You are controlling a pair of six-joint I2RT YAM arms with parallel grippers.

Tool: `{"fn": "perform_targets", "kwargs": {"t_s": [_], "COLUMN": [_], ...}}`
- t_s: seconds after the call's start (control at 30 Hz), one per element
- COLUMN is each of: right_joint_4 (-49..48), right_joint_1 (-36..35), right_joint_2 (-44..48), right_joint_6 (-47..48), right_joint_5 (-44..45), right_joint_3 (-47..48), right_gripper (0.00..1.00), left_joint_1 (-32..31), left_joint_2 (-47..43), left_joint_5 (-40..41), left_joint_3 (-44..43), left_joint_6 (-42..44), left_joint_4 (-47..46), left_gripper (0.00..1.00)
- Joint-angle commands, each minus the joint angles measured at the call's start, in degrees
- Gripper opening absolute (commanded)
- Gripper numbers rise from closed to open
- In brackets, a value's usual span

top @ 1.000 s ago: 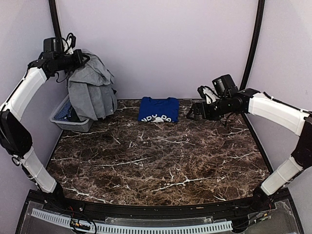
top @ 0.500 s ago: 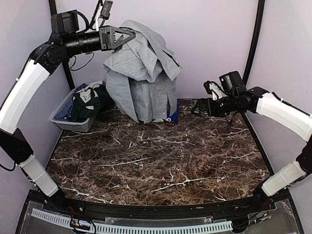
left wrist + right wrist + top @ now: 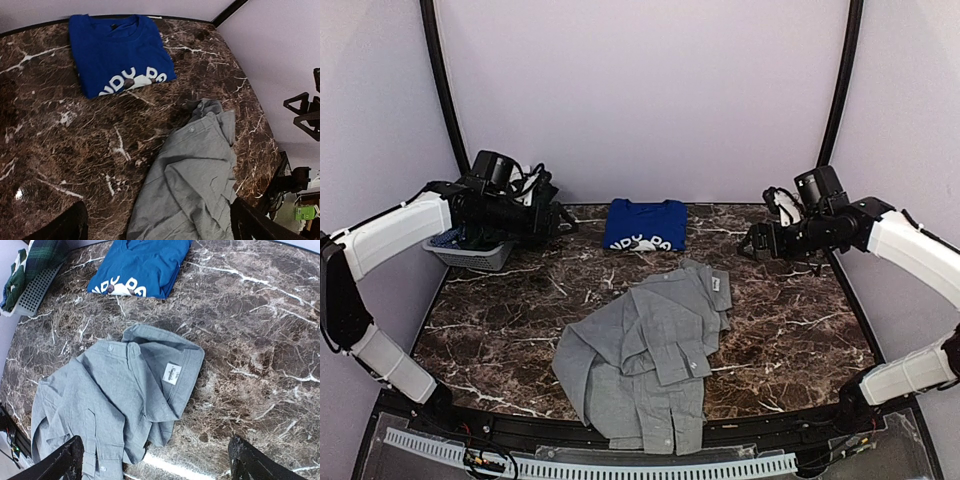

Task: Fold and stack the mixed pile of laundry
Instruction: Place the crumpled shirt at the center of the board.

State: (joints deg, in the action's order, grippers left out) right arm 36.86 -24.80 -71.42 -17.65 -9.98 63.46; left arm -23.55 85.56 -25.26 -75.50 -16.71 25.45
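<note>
A light-grey collared shirt [image 3: 650, 355] lies crumpled on the marble table, front centre, collar and label toward the back right [image 3: 172, 372]. A royal-blue T-shirt [image 3: 644, 224] with white print lies folded at the back centre. My left gripper [image 3: 563, 220] hovers open at the back left, apart from both garments; its wrist view shows the grey shirt [image 3: 192, 175] below its spread fingers. My right gripper [image 3: 750, 245] stands open at the back right, above the shirt's collar end and empty. Dark-green plaid pieces [image 3: 30, 260] sit in the basket.
A grey mesh basket [image 3: 37, 287] stands at the table's back left corner, mostly hidden behind my left arm in the top view. Black frame posts [image 3: 840, 90] rise at both back corners. Bare marble [image 3: 500, 300] shows left of the grey shirt.
My left gripper swung the grey shirt from above the basket over the table, opened and let it go. The shirt now lies on the marble. My left arm has drawn back toward the basket.
</note>
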Motion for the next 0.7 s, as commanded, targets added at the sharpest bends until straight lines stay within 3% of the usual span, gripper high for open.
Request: {"fn": "perform_targets", "kwargs": {"t_s": [0.0,0.13,0.27,0.4,0.67], "right_joint_4": [0.0,-1.8,-3.7,-5.7,-8.1], "right_joint_1": [0.1,-0.9,-4.7,-8.4,-16.2], "right_joint_2": [1.3,-1.5,-7.0,-12.4,-21.2], "right_joint_6": [2.7,3.7,4.0,3.9,3.2], "right_joint_5": [-5.9,-11.3,-13.0,-13.8,-14.0], "right_joint_3": [-2.5,-4.1,-4.1,-3.5,-0.9], "right_gripper": [0.97,0.95,0.93,0.91,0.89], "left_joint_1": [-1.7,-8.6,-14.0,-16.5,-18.1], "left_joint_2": [-7.3,-8.1,-6.8,-5.7,-2.1], "left_joint_5": [-0.6,1.9,5.1,6.4,11.5], "left_joint_3": [5.2,11.9,18.3,24.8,28.4], "left_joint_6": [1.5,3.4,-0.9,-5.9,-12.6], "left_joint_4": [-0.6,-0.8,-2.5,-6.1,-2.1], "left_gripper": [0.99,0.99,0.99,0.95,0.87]}}
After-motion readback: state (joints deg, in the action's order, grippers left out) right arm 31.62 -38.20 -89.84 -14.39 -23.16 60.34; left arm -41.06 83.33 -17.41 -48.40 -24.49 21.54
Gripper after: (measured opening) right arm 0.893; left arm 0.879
